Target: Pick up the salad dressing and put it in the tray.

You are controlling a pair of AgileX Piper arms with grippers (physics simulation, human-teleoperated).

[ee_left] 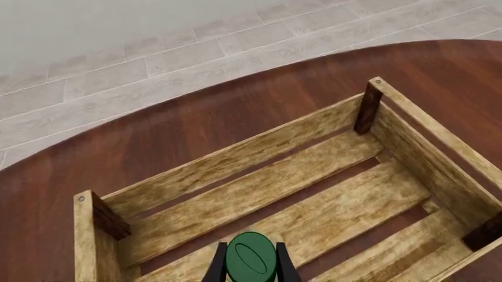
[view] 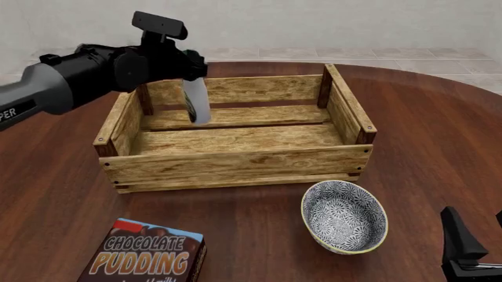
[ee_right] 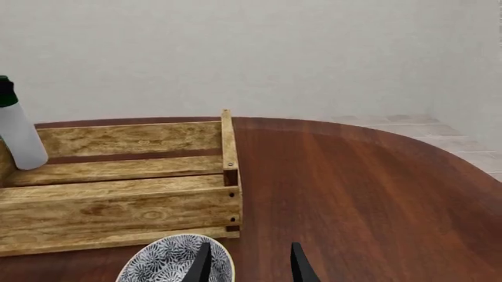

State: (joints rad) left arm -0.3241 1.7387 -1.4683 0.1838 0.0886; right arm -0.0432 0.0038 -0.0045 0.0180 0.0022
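Observation:
The salad dressing [view: 196, 101], a slim white bottle with a dark green cap, hangs nearly upright over the back left part of the tray [view: 235, 158], a light-wood slatted crate. My left gripper [view: 188, 71] is shut on its top. In the left wrist view the green cap [ee_left: 251, 256] sits between the two dark fingers, with the tray's slatted floor [ee_left: 314, 194] below. The right wrist view shows the salad dressing [ee_right: 20, 138] over the tray's [ee_right: 117, 205] far side. I cannot tell whether its base touches the floor. My right gripper [view: 478, 235] is open near the front right.
A round blue-patterned bowl [view: 345, 216] stands just in front of the tray's right front corner, and the bowl [ee_right: 176, 261] also lies close to my right gripper [ee_right: 251, 267]. A brown chocolate pudding box [view: 149, 255] lies at the front left. The table [view: 439, 135] is dark wood with a curved edge.

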